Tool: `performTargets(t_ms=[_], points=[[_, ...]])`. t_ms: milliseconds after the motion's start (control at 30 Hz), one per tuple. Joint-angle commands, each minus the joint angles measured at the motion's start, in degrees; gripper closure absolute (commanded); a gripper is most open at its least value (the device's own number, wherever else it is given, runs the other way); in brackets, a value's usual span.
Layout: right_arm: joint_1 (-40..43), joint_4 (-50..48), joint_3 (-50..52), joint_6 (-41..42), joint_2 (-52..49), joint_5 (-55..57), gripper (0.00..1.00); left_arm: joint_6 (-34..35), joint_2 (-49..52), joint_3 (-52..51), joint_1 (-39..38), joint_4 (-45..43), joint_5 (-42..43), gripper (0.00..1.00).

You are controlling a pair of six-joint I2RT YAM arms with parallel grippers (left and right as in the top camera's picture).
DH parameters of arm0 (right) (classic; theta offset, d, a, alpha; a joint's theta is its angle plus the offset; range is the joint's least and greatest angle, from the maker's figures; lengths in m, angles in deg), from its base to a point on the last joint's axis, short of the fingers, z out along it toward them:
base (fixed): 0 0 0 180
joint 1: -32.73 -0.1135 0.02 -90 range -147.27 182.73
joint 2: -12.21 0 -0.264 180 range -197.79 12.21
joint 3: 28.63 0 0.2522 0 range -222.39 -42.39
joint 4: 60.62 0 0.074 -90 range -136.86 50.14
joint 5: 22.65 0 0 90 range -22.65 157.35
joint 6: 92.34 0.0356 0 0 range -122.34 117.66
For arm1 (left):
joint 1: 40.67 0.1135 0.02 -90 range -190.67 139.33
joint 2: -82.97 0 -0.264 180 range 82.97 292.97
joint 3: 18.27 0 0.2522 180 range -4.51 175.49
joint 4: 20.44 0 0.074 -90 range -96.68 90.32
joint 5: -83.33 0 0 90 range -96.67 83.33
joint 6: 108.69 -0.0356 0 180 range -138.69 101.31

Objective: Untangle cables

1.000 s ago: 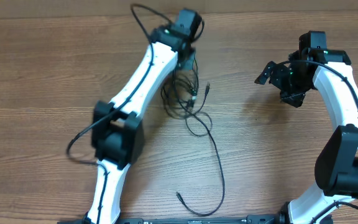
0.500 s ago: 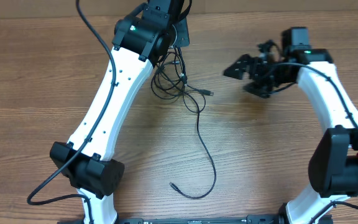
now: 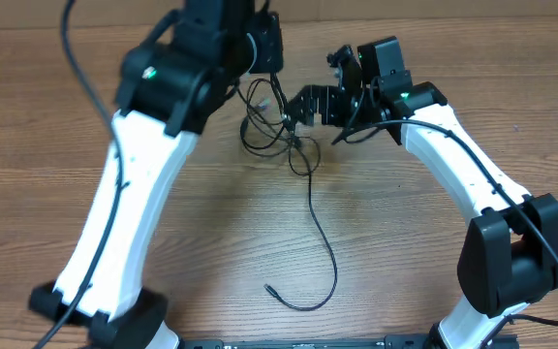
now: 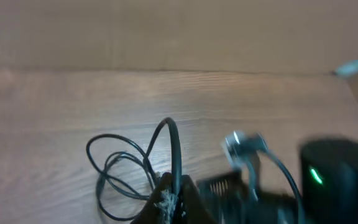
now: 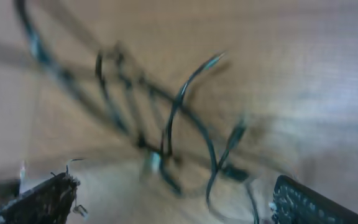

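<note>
Cables [image 3: 292, 145]: thin black cords, bunched into a small tangle of loops close to the far edge of the bench [image 3: 56, 116], about midway along it.
Left fingers: closed on the top of the tangle. From the left wrist view, the left gripper [image 4: 169, 196] pinched one cord, with a loop arching up from the pinch and more loops hanging in the air to its left.
Right fingers: spread wide with nothing held. In the right wrist view, the right gripper [image 5: 166, 202] showed one finger [image 5: 39, 199] at each lower corner, with the blurred loops ahead between them.
Right gripper's place: just to the right of the tangle, pointing at it. I couldn't tell whether it touched the cords.
Loose tail: one cord ran from the tangle toward the near edge, curled round, and finished in a plug end [image 3: 267, 288] lying flat on the bench.
Left arm [image 3: 129, 194]: white, reaching from the near-left corner up to the far edge.
Right arm [image 3: 453, 155]: white, arching in from the near-right corner.
</note>
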Motion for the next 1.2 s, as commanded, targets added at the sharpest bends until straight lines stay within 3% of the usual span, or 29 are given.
performTargets(t_ms=[0,200,433,567,900,1167], points=[[0.4,-5.3,-0.5,9.5,0.8,0.5,0.00,-8.9,-3.6,0.7,0.2,0.5,5.2,0.96],[-3.1,-9.7,-0.5,7.3,0.8,-5.0,0.00,-9.1,-4.4,0.7,0.2,-1.6,9.5,0.96],[-8.6,-3.2,-0.5,5.7,-2.8,11.6,0.00,-9.1,-5.5,0.7,0.2,-5.0,10.9,0.96],[-7.9,0.5,-0.5,9.9,-8.0,19.5,0.00,-9.1,-7.8,0.7,1.2,-4.0,10.7,0.96],[5.0,13.9,-0.5,11.3,-11.3,32.8,0.00,-4.7,-16.1,0.7,18.6,0.9,10.9,0.96],[19.4,18.8,-0.5,12.1,-11.3,32.7,0.00,-3.8,-18.0,0.7,26.9,3.5,11.7,0.96]])
